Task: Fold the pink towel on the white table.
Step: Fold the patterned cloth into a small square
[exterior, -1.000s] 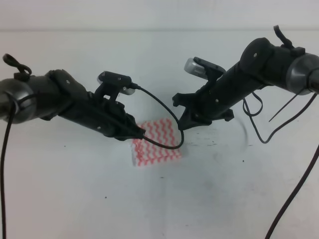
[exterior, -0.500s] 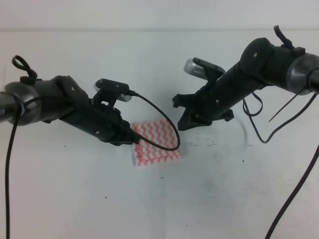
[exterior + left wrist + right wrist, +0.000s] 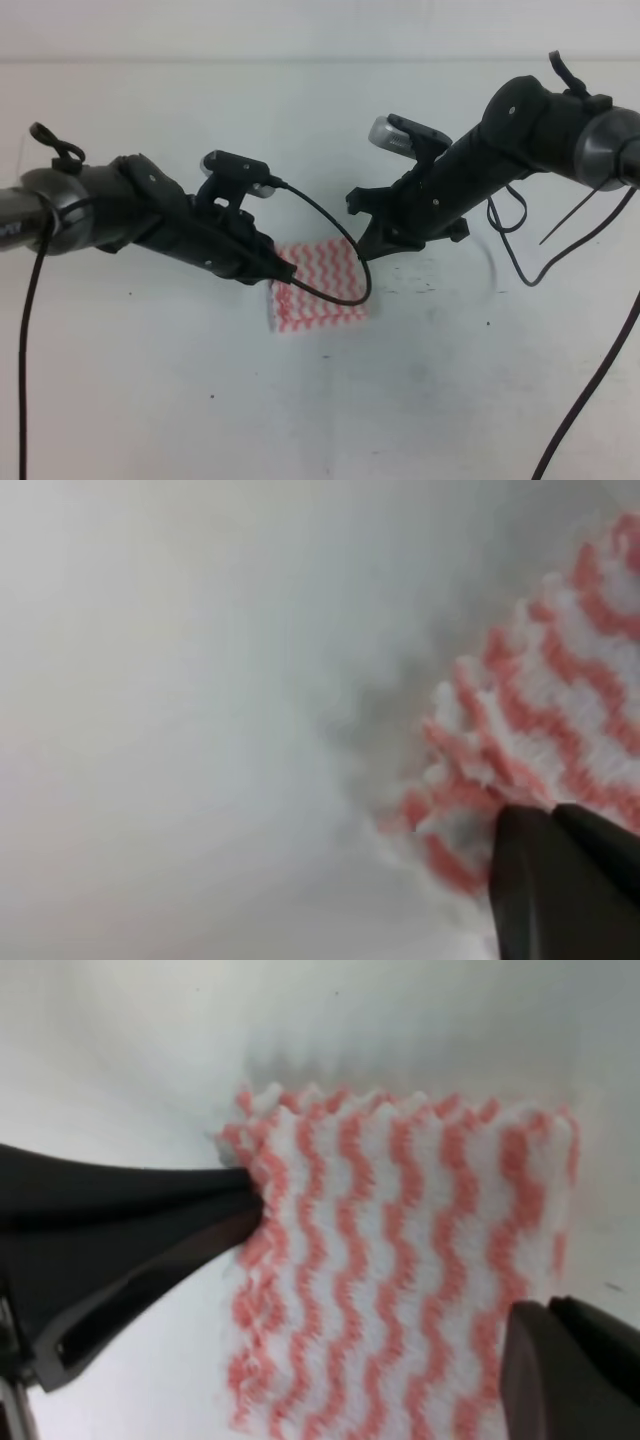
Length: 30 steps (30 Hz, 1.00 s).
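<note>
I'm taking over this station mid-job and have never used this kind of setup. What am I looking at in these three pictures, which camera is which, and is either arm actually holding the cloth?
You see two black robot arms over a white table. One picture looks down from above on both arms. The other two come from small cameras mounted on each arm's wrist, looking along its gripper.

In the overhead view the left gripper reaches in from the left and the right gripper from the right. Between them lies the pink towel, a small cloth with pink and white wavy stripes, already lying as a compact rectangle.

The right wrist view shows the left gripper's tip closed on the towel's edge. The left wrist view is blurred but shows the same tip at the cloth. The right gripper's tip appears closed at the towel's corner; whether it pinches cloth I cannot tell.
</note>
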Each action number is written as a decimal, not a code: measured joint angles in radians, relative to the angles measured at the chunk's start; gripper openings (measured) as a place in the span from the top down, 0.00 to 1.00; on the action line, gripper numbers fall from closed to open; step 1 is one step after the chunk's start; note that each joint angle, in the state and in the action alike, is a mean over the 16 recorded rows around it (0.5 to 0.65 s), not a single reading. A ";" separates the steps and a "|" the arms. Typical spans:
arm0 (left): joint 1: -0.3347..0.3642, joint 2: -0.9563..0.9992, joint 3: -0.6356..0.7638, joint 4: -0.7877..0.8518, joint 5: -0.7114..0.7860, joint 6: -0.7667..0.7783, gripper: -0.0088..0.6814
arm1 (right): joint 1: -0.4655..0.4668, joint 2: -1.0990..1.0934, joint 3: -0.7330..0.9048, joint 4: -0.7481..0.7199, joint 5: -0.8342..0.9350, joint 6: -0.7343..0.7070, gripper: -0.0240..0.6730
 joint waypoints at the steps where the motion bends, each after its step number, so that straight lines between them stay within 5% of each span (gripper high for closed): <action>1: -0.002 0.002 -0.001 -0.011 -0.002 0.011 0.99 | 0.000 0.000 0.000 0.000 -0.001 0.000 0.99; 16: -0.022 0.051 -0.076 -0.063 0.011 0.067 0.99 | -0.001 0.000 0.000 -0.002 0.005 0.000 0.99; 30: -0.021 -0.036 -0.112 0.075 0.032 -0.029 0.99 | 0.000 -0.057 0.004 -0.065 0.022 0.009 0.99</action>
